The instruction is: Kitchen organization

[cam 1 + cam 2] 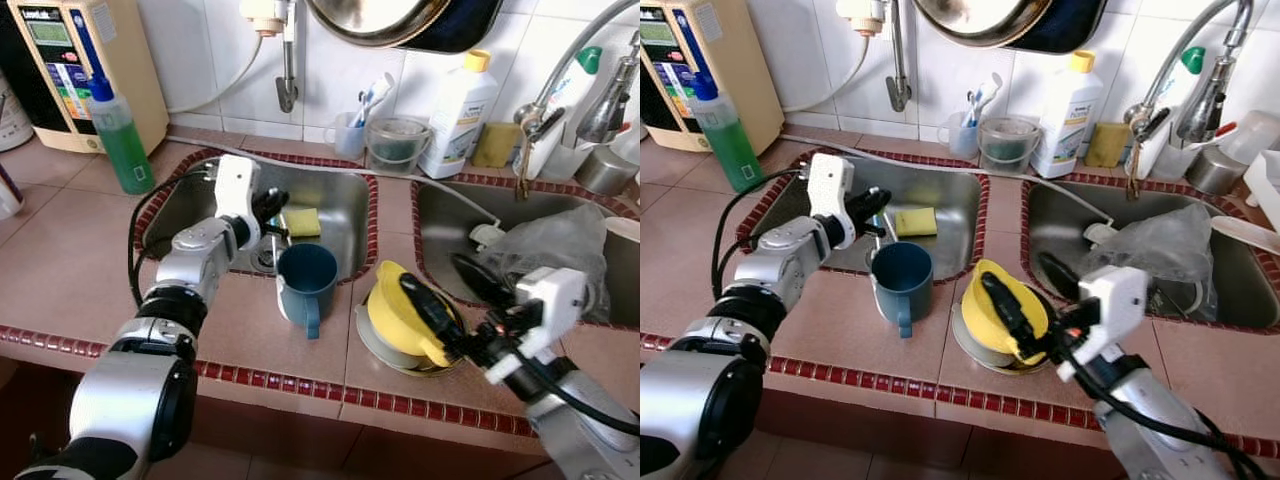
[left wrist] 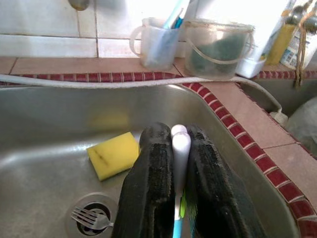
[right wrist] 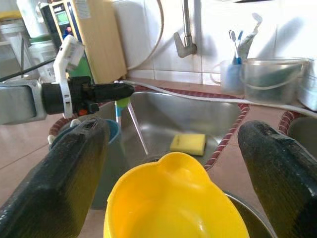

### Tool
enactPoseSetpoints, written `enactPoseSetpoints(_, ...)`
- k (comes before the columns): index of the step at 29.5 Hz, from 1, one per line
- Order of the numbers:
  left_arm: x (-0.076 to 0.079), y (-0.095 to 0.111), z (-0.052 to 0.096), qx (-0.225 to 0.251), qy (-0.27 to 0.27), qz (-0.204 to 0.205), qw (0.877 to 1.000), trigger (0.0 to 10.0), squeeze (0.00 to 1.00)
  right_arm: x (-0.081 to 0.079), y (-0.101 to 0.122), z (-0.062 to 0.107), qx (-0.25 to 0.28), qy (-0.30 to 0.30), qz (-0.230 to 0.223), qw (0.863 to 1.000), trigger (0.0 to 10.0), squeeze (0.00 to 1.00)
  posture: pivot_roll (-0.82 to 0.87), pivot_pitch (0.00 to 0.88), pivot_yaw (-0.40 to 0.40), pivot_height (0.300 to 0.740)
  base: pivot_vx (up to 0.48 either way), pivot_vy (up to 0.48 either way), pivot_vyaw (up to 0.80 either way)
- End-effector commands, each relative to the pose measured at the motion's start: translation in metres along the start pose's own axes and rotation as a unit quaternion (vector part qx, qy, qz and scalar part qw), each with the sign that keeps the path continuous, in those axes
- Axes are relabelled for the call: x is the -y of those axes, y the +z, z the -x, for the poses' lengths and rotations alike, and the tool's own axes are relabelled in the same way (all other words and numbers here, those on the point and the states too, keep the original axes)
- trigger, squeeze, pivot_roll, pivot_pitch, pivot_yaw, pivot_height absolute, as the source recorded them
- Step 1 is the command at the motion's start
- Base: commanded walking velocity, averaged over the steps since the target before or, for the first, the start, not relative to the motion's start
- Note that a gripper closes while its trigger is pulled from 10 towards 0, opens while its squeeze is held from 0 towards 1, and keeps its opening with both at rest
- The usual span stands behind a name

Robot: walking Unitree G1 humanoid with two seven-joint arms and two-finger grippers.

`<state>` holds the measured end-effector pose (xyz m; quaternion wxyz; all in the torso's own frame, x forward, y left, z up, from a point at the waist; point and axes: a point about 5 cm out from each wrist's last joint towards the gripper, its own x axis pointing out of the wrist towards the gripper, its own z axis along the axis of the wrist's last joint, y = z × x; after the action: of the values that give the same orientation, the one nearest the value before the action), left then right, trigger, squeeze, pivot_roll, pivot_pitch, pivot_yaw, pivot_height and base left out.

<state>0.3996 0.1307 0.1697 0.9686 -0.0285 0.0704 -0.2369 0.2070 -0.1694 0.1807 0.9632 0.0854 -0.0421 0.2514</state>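
left gripper (image 2: 174,163) clenched on a toothbrush (image 2: 180,148), held upright over the basin just behind the blue mug (image 1: 305,283) at the left sink's (image 1: 345,205) front edge, while right gripper (image 3: 173,163) spread wide around the yellow cup (image 3: 173,203), nearer that arm, ready to close.

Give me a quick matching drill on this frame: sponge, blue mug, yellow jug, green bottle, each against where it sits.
Things:
1. sponge
2. blue mug
3. yellow jug
4. green bottle

Places:
A. between the open right gripper fingers
B. in the left sink basin
C. on the counter by the beige appliance
D. on the counter edge, near the left gripper

Pairs: 1-B, 2-D, 3-A, 4-C
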Motion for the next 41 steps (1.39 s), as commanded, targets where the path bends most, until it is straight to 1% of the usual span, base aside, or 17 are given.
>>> enactPoseSetpoints(1,0.0028,0.0087,-0.0033,0.005,-0.008,-0.016,1.0,10.0,0.0,-0.0013,0.0043,0.0026,0.004,-0.003,0.002,1.0,10.0,0.0,-0.11,0.0,0.043,0.74,0.0,0.0,0.0)
enactPoseSetpoints(2,0.0039,0.0096,-0.0042,0.008,-0.01,-0.026,1.0,10.0,0.0,-0.0018,0.0049,0.0027,0.006,-0.005,0.001,1.0,10.0,0.0,-0.11,0.0,0.047,0.74,0.0,0.0,0.0)
enactPoseSetpoints(4,0.0043,0.0103,-0.0043,0.011,-0.011,-0.032,0.999,10.0,0.0,-0.0022,0.005,0.0026,0.007,-0.006,0.001,1.0,10.0,0.0,-0.11,0.0,0.049,0.74,0.0,0.0,0.0)
enactPoseSetpoints(13,0.0054,0.0096,-0.0051,0.008,-0.015,-0.024,1.0,10.0,0.0,-0.0024,0.0053,0.0025,0.008,-0.006,-0.001,1.0,10.0,0.0,-0.11,0.0,0.049,0.74,0.0,0.0,0.0)
enactPoseSetpoints(14,0.0054,0.0097,-0.0051,0.007,-0.02,-0.013,1.0,10.0,1.0,-0.0024,0.0053,0.0023,0.007,-0.006,-0.001,1.0,10.0,0.0,-0.11,0.0,0.051,0.74,0.0,0.0,0.0)
enactPoseSetpoints(17,0.005,0.0105,-0.0049,0.008,-0.029,0.002,1.0,10.0,1.0,-0.0013,0.006,0.001,0.007,-0.004,0.0,1.0,10.0,0.0,-0.11,0.0,0.051,0.74,0.0,0.0,0.0)
enactPoseSetpoints(21,0.0028,0.0106,-0.0042,0.009,-0.023,0.002,1.0,10.0,1.0,-0.0022,0.0057,0.0,0.007,0.0,0.0,1.0,10.0,0.0,-0.1,0.0,0.047,0.74,0.0,0.0,0.0)
enactPoseSetpoints(41,-0.0003,0.0141,-0.0035,0.013,-0.026,0.006,1.0,10.0,1.0,-0.002,0.0061,-0.0031,0.008,0.004,-0.002,1.0,10.0,0.0,-0.09,0.0,0.044,0.74,0.0,0.0,0.0)
